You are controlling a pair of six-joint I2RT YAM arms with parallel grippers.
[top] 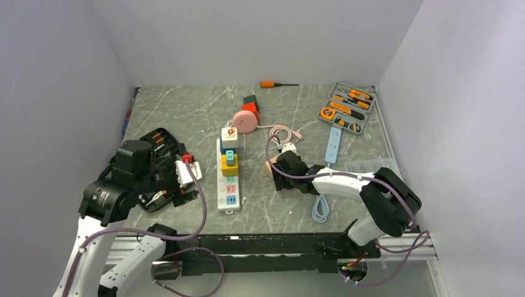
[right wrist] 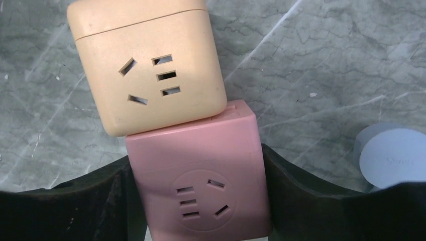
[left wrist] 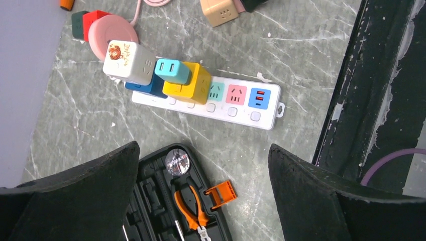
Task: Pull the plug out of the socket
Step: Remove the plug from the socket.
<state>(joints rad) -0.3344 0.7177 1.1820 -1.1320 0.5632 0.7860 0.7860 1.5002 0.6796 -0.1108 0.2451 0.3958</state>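
Note:
A white power strip (top: 228,185) lies mid-table and also shows in the left wrist view (left wrist: 236,103). It carries a white cube adapter (top: 229,137) on a blue one (left wrist: 150,88), and a teal plug (left wrist: 172,71) on a yellow cube (top: 229,167). My right gripper (top: 282,168) is shut on a pink cube socket (right wrist: 198,175). A tan cube adapter (right wrist: 148,65) sits against the socket's far face, low over the table. My left gripper (left wrist: 203,191) is open and empty above a black tool case (left wrist: 171,201), left of the strip.
A pink cable reel (top: 246,121) and red and green cubes (top: 251,106) lie behind the strip. An orange screwdriver (top: 269,83), a grey tool tray (top: 347,106), a light blue remote (top: 334,145) and a blue cable (top: 320,207) lie around the right arm.

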